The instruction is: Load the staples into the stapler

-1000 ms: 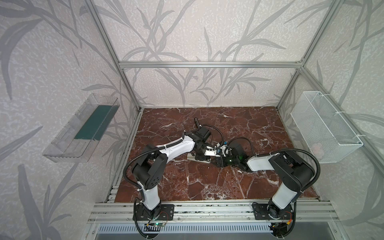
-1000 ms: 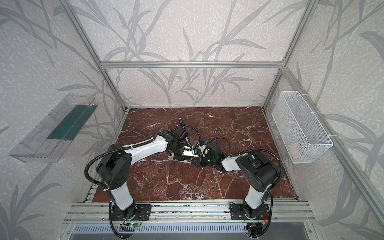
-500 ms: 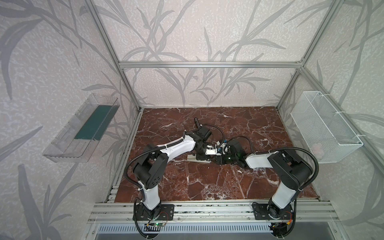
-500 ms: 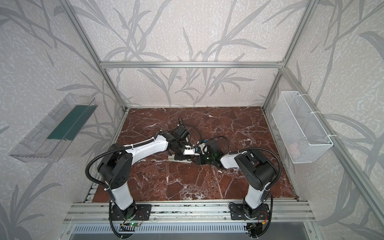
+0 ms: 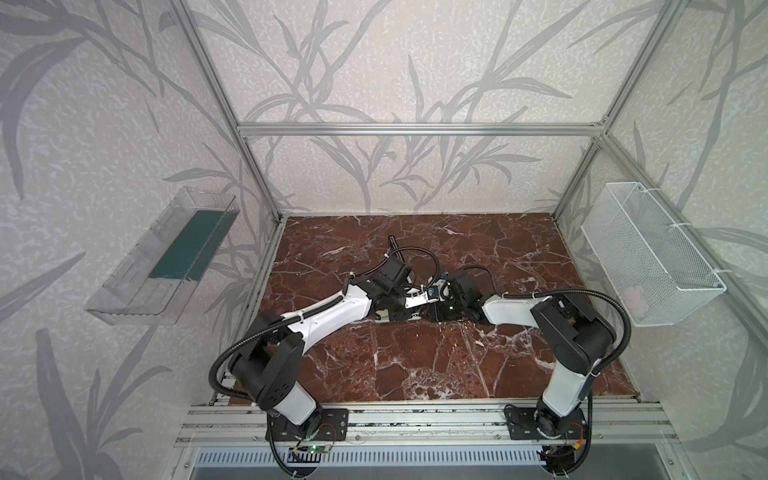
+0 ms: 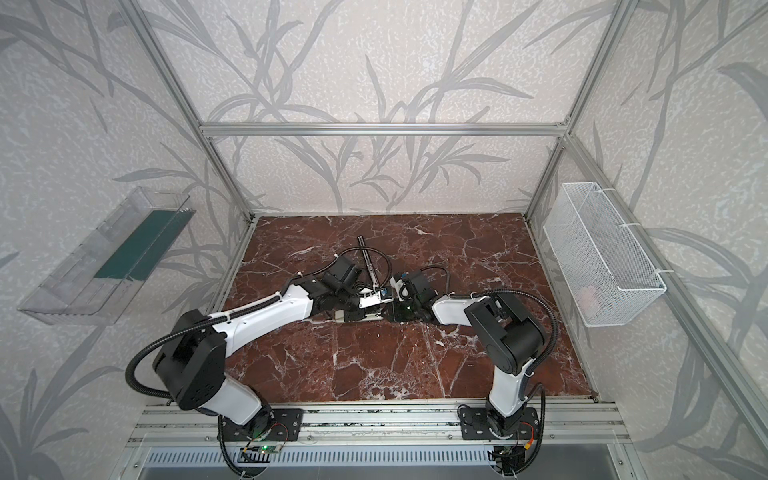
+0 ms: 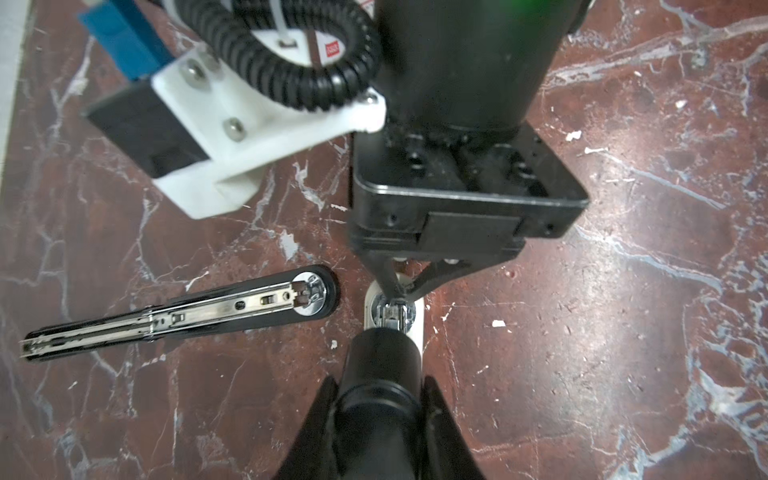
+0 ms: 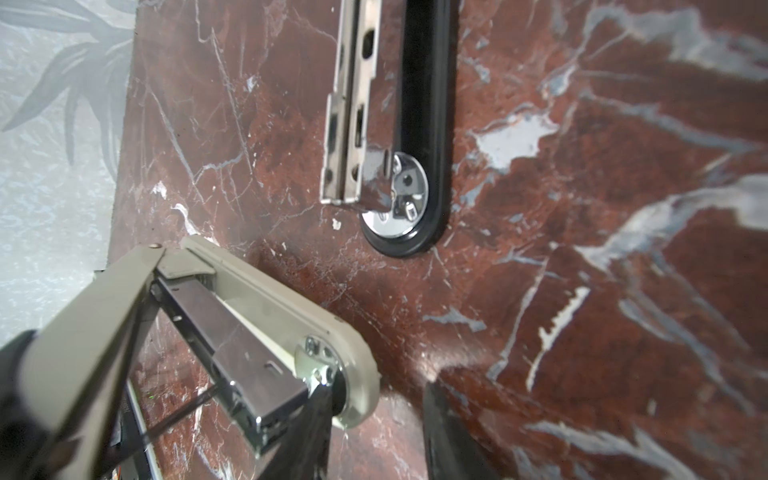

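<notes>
Red-brown marble desk, boxed by an aluminium frame with leaf-print walls on three sides. A rail with both arm bases runs along the 6 o'clock edge. Open room: bare marble from centre to 6 o'clock, plus the corners at 1–2 and 10–11 o'clock. Both arms reach in and meet at centre, so it is crowded there.

Containers: a clear plastic tray hangs on the 9 o'clock wall with a dark green sheet in it. A white wire basket hangs on the 3 o'clock wall with a small pale pink thing at its near end, too small to name.

At desk centre sits the white stapler, base flat on the marble, cover raised, metal magazine exposed. Cannot tell if it is loaded. The left hand is narrow, clamped on the raised cover's free end, which looks dark and blurred in the left wrist view. The right hand sits opposite, fingers narrow, tips at the magazine's front end, one finger against it. Cannot tell if anything is pinched.

The black stapler lies opened flat just beside the white one, not touching it, running from centre toward 12 o'clock, untouched.

Writing: a small sticker with red print on the right arm, not readable.
</notes>
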You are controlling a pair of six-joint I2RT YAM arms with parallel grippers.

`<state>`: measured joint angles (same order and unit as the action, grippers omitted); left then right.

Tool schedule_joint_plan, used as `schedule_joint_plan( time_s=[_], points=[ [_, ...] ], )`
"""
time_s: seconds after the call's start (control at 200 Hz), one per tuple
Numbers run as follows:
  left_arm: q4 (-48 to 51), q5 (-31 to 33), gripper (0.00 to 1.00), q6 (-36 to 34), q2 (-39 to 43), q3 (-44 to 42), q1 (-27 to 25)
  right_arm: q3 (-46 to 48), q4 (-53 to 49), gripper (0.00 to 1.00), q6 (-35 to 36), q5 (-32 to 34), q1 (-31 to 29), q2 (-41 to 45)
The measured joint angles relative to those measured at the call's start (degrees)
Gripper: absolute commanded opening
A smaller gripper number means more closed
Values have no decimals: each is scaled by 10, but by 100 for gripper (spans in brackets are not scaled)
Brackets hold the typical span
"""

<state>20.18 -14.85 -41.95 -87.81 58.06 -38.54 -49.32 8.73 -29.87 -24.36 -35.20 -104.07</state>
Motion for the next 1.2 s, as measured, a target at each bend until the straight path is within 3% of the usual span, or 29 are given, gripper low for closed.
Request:
schedule_joint_plan(
  time_s=[0.65, 1.2],
  points=[
    [-110, -21, 0, 71, 44, -63, 0, 49, -78, 46, 14, 5, 29, 99],
    [-122, -43, 0, 87, 52, -64, 0, 74, 70, 41, -73, -78, 69, 84]
  ],
)
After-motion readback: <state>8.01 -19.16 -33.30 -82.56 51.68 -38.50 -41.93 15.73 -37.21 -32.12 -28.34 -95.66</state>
